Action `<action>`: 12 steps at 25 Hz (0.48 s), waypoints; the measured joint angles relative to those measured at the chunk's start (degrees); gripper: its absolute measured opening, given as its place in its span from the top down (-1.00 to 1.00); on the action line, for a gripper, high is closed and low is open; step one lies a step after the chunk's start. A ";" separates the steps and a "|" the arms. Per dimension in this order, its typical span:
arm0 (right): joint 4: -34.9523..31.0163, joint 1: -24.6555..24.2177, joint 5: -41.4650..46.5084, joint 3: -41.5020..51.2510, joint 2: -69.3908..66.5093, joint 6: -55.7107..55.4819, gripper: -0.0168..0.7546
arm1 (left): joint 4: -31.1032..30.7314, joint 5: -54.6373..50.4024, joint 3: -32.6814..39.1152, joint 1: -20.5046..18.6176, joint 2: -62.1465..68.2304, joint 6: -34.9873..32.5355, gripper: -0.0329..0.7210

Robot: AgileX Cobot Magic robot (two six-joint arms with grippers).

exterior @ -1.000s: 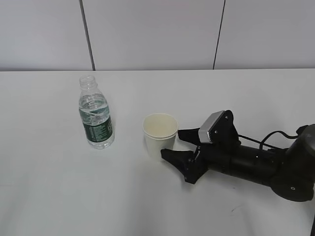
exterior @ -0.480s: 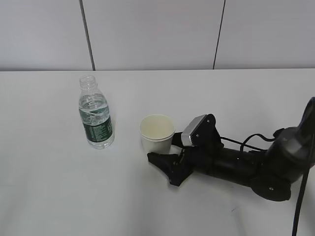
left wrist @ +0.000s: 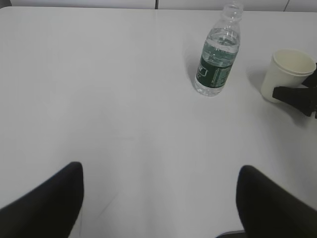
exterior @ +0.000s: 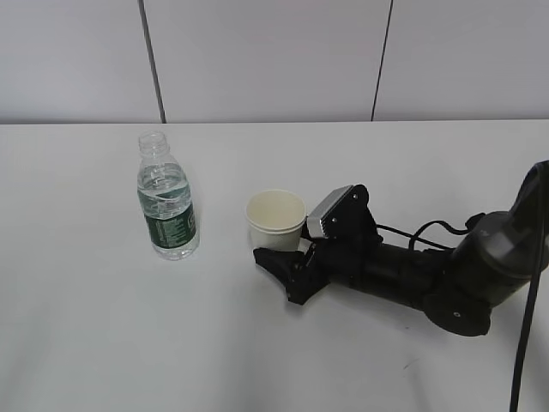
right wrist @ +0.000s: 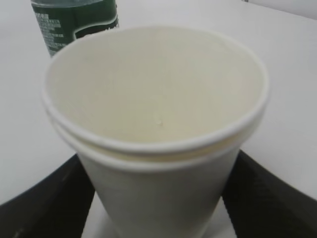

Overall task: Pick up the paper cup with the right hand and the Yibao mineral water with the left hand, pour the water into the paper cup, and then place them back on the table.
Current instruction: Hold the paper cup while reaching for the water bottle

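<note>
The paper cup (exterior: 276,221) stands upright and empty at the middle of the white table (exterior: 103,335). My right gripper (exterior: 280,245) lies low on the table, open, one finger on each side of the cup's lower body. The cup (right wrist: 158,124) fills the right wrist view, with the black fingers (right wrist: 39,203) close by its sides. The Yibao mineral water (exterior: 167,206), capless with a green label, stands to the cup's left. Far back from the bottle (left wrist: 217,59) my left gripper (left wrist: 161,198) hangs open over bare table, holding nothing.
A pale panelled wall (exterior: 257,60) runs along the table's far edge. The right arm's black body and cables (exterior: 429,275) stretch across the table to the right of the cup. The cup (left wrist: 287,74) also shows at the right edge of the left wrist view.
My right arm has slid left along the table, so its open fingers now straddle the cup. The cup has shifted slightly. The bottle has not moved.
</note>
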State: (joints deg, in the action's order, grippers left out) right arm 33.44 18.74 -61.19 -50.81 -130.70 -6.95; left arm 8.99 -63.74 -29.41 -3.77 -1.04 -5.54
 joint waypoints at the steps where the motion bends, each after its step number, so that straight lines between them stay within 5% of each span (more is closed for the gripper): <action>1: -0.10 0.00 0.00 -0.05 0.00 0.00 -0.62 | 0.00 0.00 0.00 0.00 0.00 0.00 -0.61; 12: -0.49 0.00 0.00 -0.14 0.00 -0.10 -0.45 | 0.00 0.00 0.00 0.00 0.00 0.00 -0.60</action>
State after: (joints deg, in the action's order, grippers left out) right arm 32.95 18.74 -61.19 -50.95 -130.70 -7.04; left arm 8.99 -63.74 -29.41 -3.77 -1.04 -5.54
